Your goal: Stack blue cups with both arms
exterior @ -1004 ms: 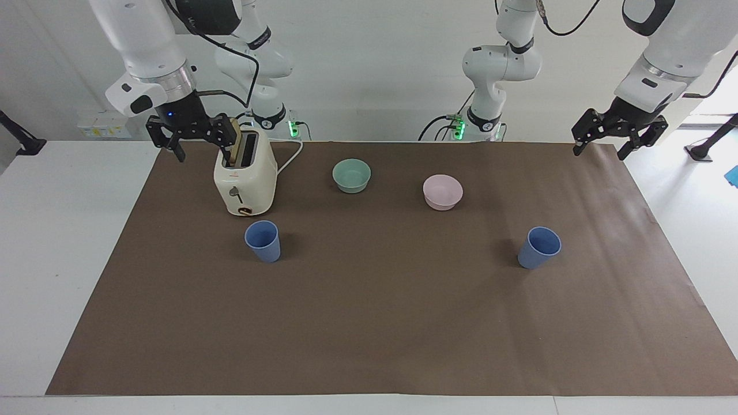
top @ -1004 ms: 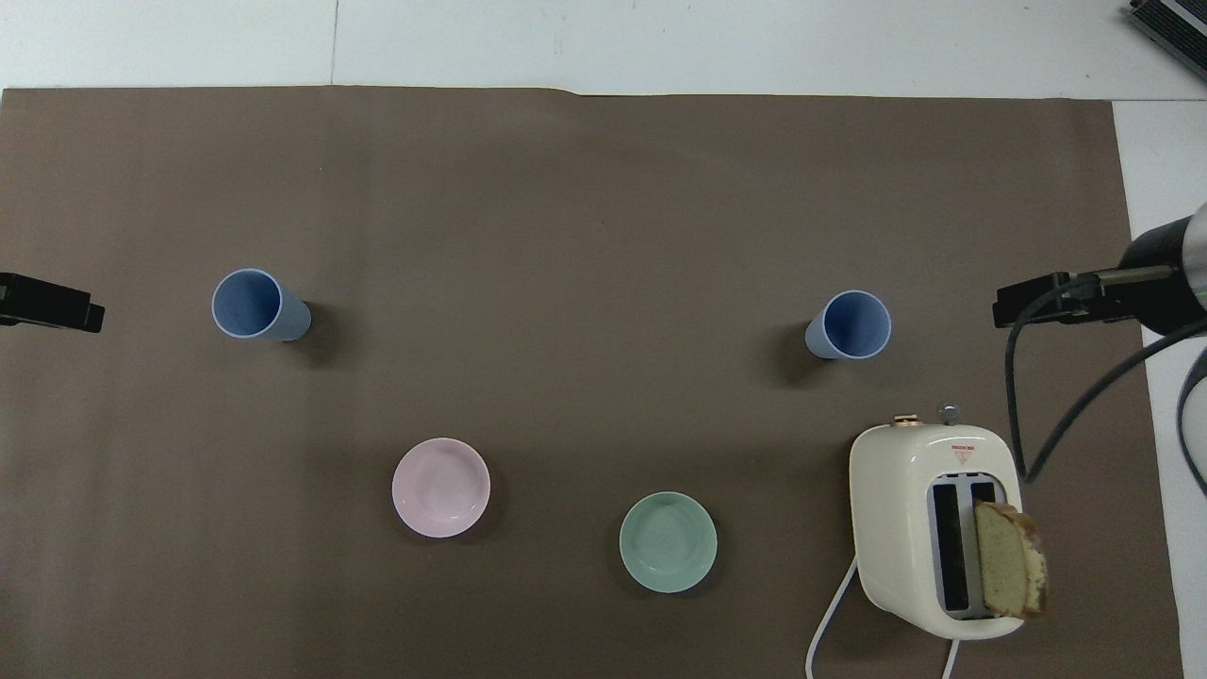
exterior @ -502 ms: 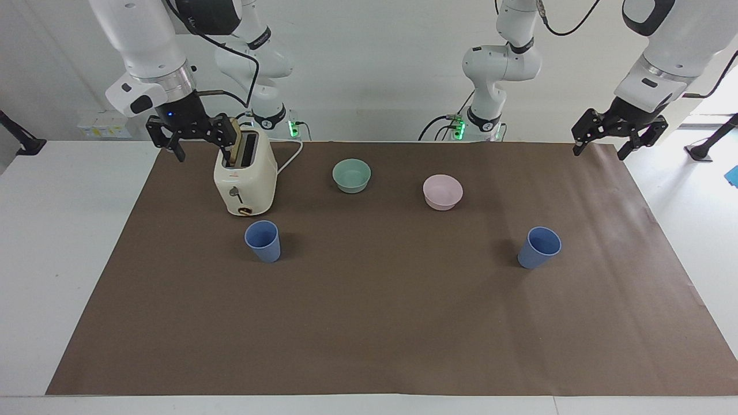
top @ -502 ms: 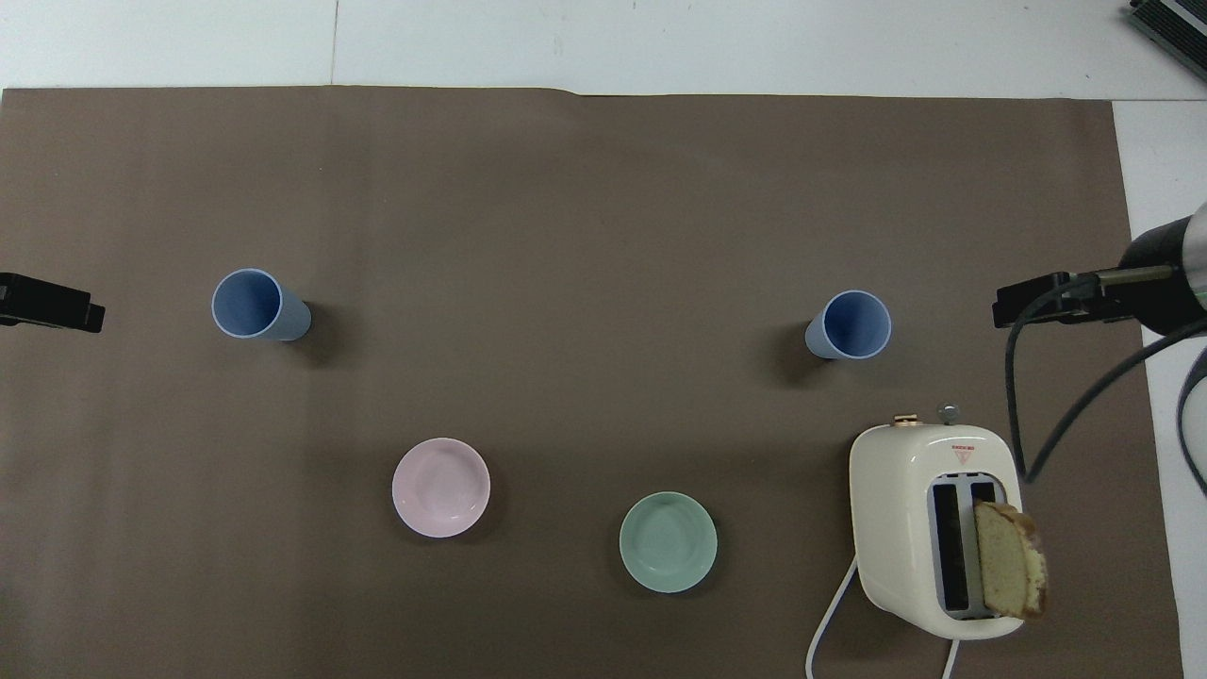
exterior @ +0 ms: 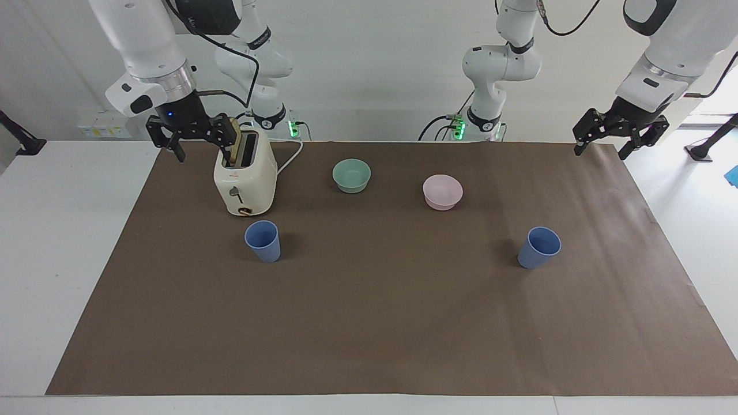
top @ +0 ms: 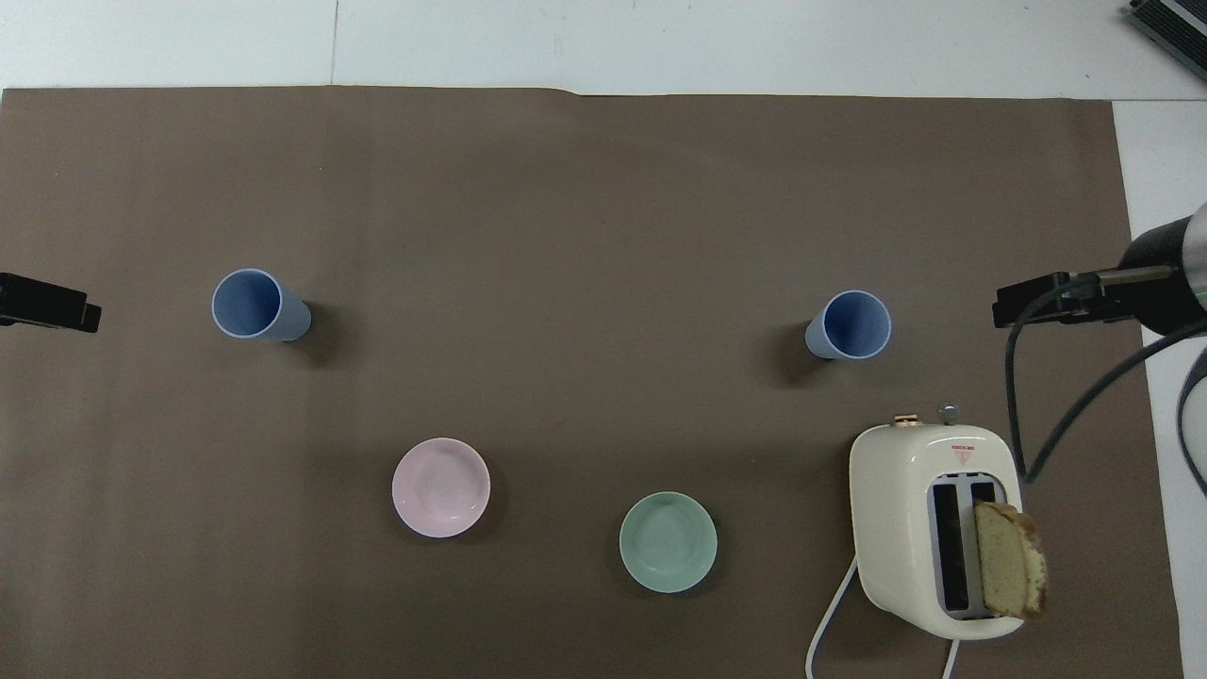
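Note:
Two blue cups stand upright and apart on the brown mat. One cup (exterior: 263, 241) (top: 853, 324) is toward the right arm's end, just farther from the robots than the toaster. The other cup (exterior: 539, 246) (top: 253, 305) is toward the left arm's end. My right gripper (exterior: 199, 147) (top: 1047, 306) hangs open in the air beside the toaster, holding nothing. Over the mat's edge at the left arm's end, my left gripper (exterior: 601, 148) (top: 47, 309) is up in the air, open and empty. Neither gripper touches a cup.
A cream toaster (exterior: 245, 176) (top: 934, 528) with a bread slice (top: 1009, 571) in one slot stands close to the right gripper. A teal bowl (exterior: 351, 174) (top: 668, 541) and a pink bowl (exterior: 442, 191) (top: 440, 487) sit nearer the robots than the cups.
The left gripper has hardly moved. The right arm and both cups have not moved.

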### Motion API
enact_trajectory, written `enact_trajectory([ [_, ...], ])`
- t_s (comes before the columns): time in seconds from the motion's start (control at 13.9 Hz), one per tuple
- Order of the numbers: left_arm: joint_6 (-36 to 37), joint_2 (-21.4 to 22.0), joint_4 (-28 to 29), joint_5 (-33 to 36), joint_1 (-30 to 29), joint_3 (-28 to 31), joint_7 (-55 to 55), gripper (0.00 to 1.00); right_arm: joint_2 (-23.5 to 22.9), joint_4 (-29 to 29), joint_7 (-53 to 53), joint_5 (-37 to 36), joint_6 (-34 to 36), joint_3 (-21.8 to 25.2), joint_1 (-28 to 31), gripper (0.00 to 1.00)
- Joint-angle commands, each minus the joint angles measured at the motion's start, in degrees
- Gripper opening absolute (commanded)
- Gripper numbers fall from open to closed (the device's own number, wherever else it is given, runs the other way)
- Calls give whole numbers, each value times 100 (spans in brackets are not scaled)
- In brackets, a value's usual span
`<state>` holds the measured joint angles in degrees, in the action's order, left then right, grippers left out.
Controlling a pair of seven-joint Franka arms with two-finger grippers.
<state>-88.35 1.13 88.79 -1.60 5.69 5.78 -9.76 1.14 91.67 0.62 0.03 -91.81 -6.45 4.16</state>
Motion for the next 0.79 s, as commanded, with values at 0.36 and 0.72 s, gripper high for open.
enact_trajectory([
  [0.36, 2, 107, 86, 28, 54, 28, -9, 100, 115, 123, 52, 49, -57, -40, 68, 100],
  [0.72, -51, 168, 174, 28, 72, 28, -9, 100, 115, 123, 43, 49, -56, -40, 77, 100],
])
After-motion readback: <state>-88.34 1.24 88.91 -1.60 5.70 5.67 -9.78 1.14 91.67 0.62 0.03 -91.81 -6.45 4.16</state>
